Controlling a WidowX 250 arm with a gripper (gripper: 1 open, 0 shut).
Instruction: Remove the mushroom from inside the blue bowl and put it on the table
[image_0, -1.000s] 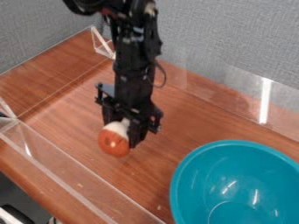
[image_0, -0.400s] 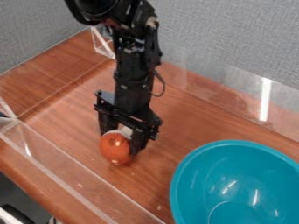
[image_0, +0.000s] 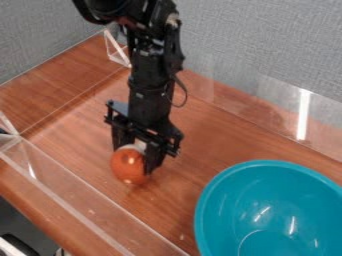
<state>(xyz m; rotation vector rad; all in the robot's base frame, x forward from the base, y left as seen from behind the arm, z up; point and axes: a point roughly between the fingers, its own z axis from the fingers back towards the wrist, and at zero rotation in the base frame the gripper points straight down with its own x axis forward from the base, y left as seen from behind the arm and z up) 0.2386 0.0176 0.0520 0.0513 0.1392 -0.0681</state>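
Camera view: black jaws of the gripper (image_0: 134, 160) straddle the mushroom (image_0: 128, 166), a rounded orange-red cap; whether they pinch it I cannot tell. It sits on the wood-grain table (image_0: 67, 90) near the front acrylic wall, the glossy blue bowl (image_0: 274, 215) empty at the right corner.

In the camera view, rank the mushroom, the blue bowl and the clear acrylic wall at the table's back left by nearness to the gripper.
1. mushroom: at the gripper fingertips, on the table.
2. blue bowl: lower right, empty.
3. acrylic wall: upper left, behind the arm.
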